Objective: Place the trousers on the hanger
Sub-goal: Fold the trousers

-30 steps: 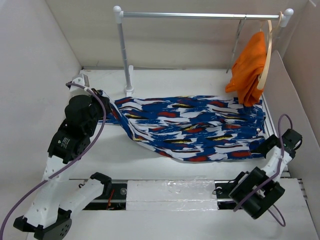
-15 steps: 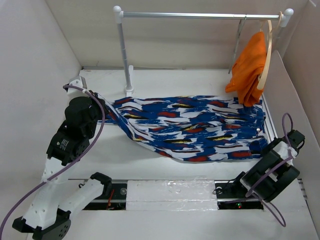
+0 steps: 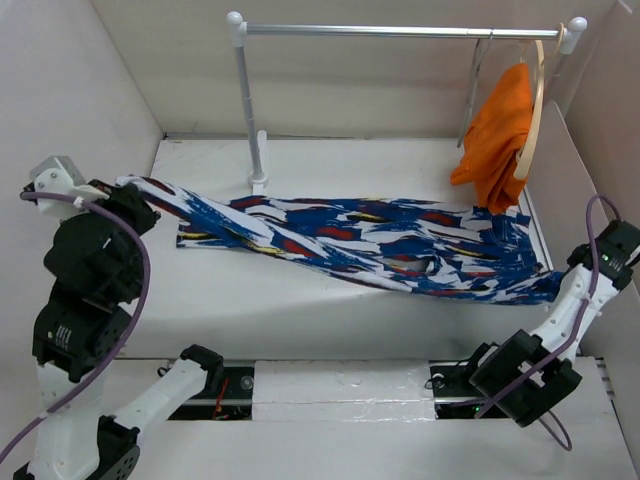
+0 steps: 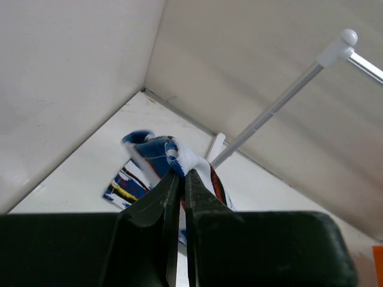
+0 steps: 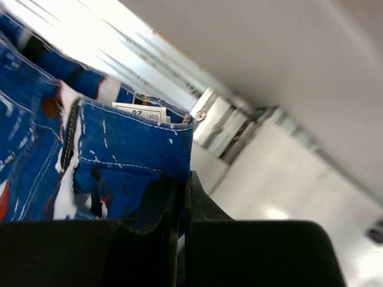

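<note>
At the far left, the left pincer (image 4: 181, 173) is held up beside the side wall, its fingers pressed together on the end of one leg of the trousers (image 3: 380, 245). From there the trousers are drawn out in a long, slightly twisted band across the white worktop (image 3: 300, 315), and the middle appears to rest on the surface. Behind them a clothes rail (image 3: 400, 31) is carried on an upright post (image 3: 245, 100) that stands just beyond the cloth. Towards the right end of the rail the wire hanger (image 3: 475, 90) is hung bare, well apart from the trousers. Just beside it an orange garment (image 3: 495, 135) is draped on a wooden hanger (image 3: 540, 100). At the far right, the right pincer (image 5: 182, 179) is clamped on the waistband. A white size label (image 5: 140, 112) and a button (image 5: 51, 106) can be seen close above its fingers.
</note>
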